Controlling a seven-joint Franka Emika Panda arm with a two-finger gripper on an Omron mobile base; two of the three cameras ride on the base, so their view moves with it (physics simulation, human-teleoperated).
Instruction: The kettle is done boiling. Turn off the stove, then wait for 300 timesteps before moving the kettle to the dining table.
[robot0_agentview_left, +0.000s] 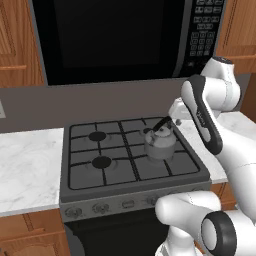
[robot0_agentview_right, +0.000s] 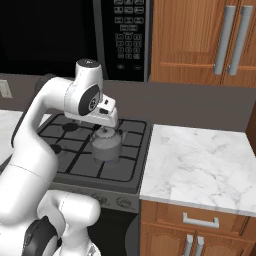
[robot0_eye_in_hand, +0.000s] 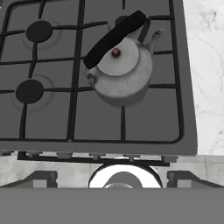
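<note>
We are looking down along the gripper (robot0_eye_in_hand: 112, 175) at the stove (robot0_eye_in_hand: 43, 113), and we are reading the scene from left to right. Far to the left of the jaws, two round black burners (robot0_eye_in_hand: 29, 91) are sitting under the black grates, one beyond the other. Moving toward the centre, the kettle (robot0_eye_in_hand: 120, 72) is standing upright on the grate ahead of the jaws and slightly to their right, well apart from the fingertips (robot0_eye_in_hand: 41, 178), which are showing wide apart at the bottom corners; the jaws are standing fully open and gripping nothing. The kettle's black handle (robot0_eye_in_hand: 114, 38) is arching diagonally over the lid, whose knob is looking reddish, and its spout is pointing away to the right. Further right, the marble counter (robot0_eye_in_hand: 205, 74) is bordering the stove's edge.

From the left base view, we are seeing the kettle (robot0_agentview_left: 160, 142) on the right half of the stove (robot0_agentview_left: 100, 165), with the arm's white wrist hanging just behind and above it. From the right base view, the hand (robot0_agentview_right: 102, 116) is hovering directly over the kettle (robot0_agentview_right: 106, 145), and the marble counter (robot0_agentview_right: 200, 165) is lying to the right.
</note>
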